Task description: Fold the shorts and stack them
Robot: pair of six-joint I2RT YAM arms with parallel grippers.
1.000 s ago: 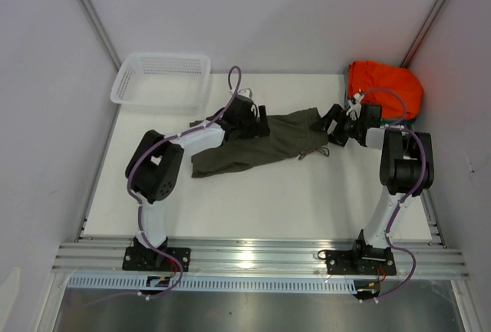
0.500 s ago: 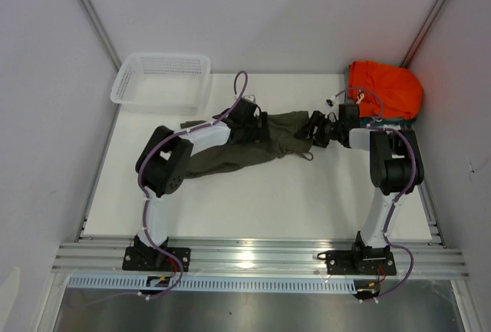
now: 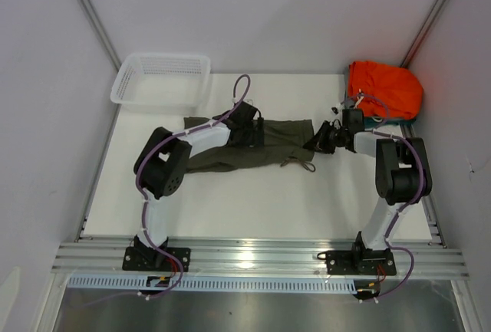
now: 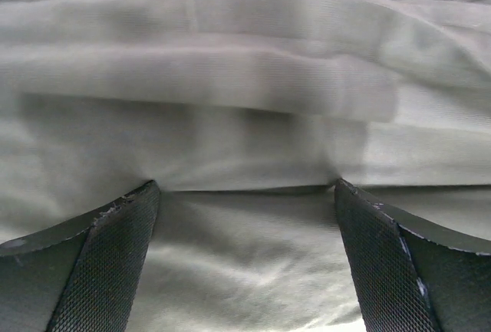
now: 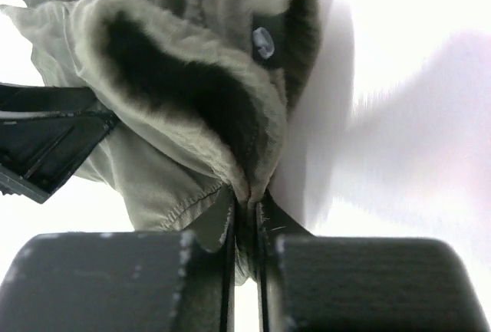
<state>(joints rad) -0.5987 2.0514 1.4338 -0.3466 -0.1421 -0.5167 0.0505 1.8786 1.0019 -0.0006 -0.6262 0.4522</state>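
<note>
The olive-green shorts [image 3: 265, 148] lie spread across the middle of the white desk [image 3: 253, 202], legs toward the left and waist toward the right. Their thin drawstring cord [image 3: 306, 166] trails off the near edge of the waist onto the desk. The left fingers [image 4: 115, 263] stand wide apart with their tips against the cloth near the middle of the shorts, gripping nothing. The right fingers [image 5: 115, 282] are pinched tight on a fold of the waistband at the right end, and the cloth bunches up above them. A white mesh basket [image 3: 161, 80] sits at the far left corner. Bright orange shorts [image 3: 383, 90] are heaped at the far right corner, apart from the olive pair.
</note>
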